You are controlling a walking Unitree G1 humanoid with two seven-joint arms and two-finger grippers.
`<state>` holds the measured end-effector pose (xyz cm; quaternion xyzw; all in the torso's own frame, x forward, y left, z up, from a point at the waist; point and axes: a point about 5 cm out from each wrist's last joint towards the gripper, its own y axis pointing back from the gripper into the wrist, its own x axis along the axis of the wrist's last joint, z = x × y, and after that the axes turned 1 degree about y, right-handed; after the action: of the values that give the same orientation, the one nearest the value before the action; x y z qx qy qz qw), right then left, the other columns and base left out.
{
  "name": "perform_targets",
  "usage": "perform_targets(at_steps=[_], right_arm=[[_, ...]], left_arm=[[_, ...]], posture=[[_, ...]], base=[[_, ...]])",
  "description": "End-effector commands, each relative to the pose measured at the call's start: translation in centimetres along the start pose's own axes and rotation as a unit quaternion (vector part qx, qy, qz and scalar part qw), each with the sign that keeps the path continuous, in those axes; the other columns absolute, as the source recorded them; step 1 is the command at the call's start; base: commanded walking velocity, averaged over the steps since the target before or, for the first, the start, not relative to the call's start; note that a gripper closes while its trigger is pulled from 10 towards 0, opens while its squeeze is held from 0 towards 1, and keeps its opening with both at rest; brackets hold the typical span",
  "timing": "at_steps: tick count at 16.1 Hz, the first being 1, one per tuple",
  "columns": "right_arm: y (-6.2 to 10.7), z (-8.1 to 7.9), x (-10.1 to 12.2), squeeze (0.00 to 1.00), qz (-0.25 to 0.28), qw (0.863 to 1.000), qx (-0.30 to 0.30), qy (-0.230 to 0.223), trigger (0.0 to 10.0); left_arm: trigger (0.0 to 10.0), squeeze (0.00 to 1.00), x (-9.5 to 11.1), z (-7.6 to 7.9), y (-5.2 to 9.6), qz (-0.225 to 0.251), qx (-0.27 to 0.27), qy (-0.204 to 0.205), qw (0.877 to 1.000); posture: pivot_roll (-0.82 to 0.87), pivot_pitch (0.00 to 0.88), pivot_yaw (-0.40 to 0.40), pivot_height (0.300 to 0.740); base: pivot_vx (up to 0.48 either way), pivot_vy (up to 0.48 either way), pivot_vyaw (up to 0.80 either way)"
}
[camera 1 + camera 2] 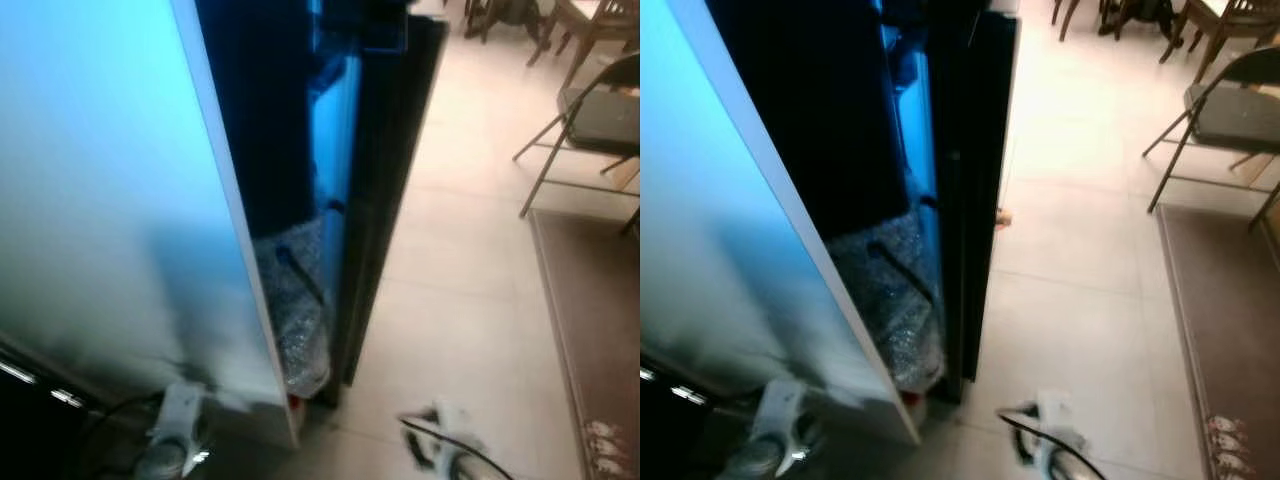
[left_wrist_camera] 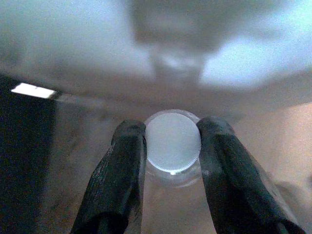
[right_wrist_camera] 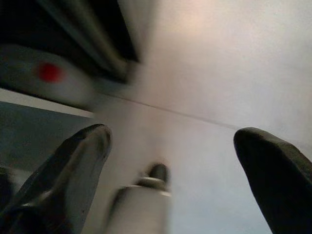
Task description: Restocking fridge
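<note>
The fridge stands at the left with its pale, blue-lit door [image 1: 110, 200] swung open and a dark, blue-lit interior [image 1: 335, 130] behind it. Crinkled clear plastic [image 1: 300, 320] shows low in the gap between the door and the cabinet. My left gripper [image 2: 171, 132] is shut on a clear bottle with a white ribbed cap [image 2: 173, 141], close under the door's pale surface; the left arm [image 1: 175, 425] is low beside the door's bottom edge. My right gripper [image 3: 170, 139] is open above the tile floor with nothing between its fingers, and appears blurred low to the right of the fridge [image 1: 435, 445].
A grey folding chair [image 1: 590, 120] stands at the right on the edge of a brown rug [image 1: 600, 320]. A table and chairs [image 1: 585, 25] stand at the far back. Pale tile floor [image 1: 470, 250] stretches to the right of the fridge. A small object [image 1: 1002, 217] lies by the fridge.
</note>
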<state>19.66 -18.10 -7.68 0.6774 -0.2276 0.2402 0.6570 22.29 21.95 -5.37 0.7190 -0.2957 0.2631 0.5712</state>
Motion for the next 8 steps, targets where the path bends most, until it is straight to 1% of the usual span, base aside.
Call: perform_targets(at_steps=[1, 6, 8], right_arm=[[0.3, 0.6, -1.5, 0.0, -0.029, 1.0, -0.007, 0.003, 10.0], [0.3, 0.7, -1.4, 0.0, -0.029, 0.999, -0.012, 0.006, 10.0], [0.4, 0.9, -1.3, 0.0, -0.013, 1.0, -0.028, -0.002, 10.0]], left_arm=[[10.0, 0.0, -1.3, -0.1, 0.3, -0.022, 0.005, 0.005, 1.0], [10.0, 0.0, -2.2, -0.2, 0.6, -0.038, 0.01, 0.006, 0.999], [10.0, 0.0, -2.7, -0.1, 0.7, -0.044, 0.009, 0.006, 0.999]], posture=[[-0.05, 0.122, 0.057, 0.74], [-0.05, 0.128, 0.055, 0.74], [-0.05, 0.129, 0.054, 0.74]], base=[[0.0, 0.0, 0.8], [0.0, 0.0, 0.8], [0.0, 0.0, 0.0]])
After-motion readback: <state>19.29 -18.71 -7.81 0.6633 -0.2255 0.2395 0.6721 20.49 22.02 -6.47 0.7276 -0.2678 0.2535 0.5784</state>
